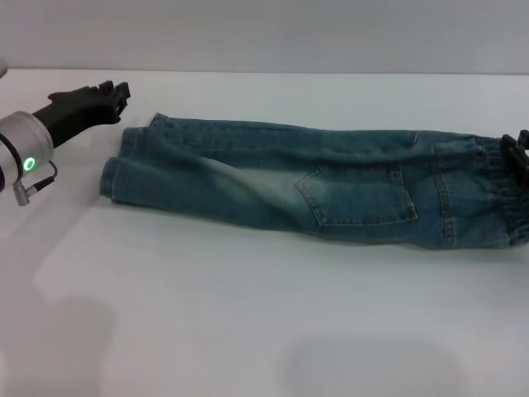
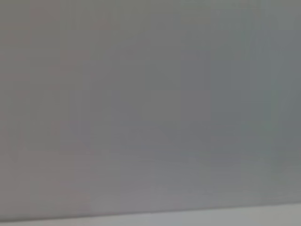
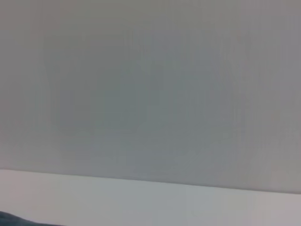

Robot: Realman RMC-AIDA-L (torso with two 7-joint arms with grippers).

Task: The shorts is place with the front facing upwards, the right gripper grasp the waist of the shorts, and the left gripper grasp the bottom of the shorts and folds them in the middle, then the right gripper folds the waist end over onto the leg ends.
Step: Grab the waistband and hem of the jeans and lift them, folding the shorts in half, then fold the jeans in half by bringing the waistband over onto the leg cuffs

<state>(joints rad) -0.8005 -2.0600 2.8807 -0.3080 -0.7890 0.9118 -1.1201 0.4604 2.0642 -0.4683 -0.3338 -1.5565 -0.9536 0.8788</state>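
Observation:
The blue denim shorts (image 1: 331, 186) lie flat across the white table, folded lengthwise, with a patch pocket (image 1: 359, 194) facing up. The gathered waist (image 1: 496, 194) is at the right. The bottom of the shorts, the flat leg hems (image 1: 116, 169), is at the left. My left gripper (image 1: 116, 93) hovers just beyond the hems at the far left, apart from the cloth. My right gripper (image 1: 519, 153) shows only as a black tip at the right edge, over the waistband. A sliver of dark denim (image 3: 14, 219) shows in the right wrist view.
The white table (image 1: 248, 314) stretches in front of the shorts, with a grey wall (image 1: 264, 33) behind it. The left wrist view shows only grey wall (image 2: 150, 94) and a thin strip of table edge (image 2: 188, 216).

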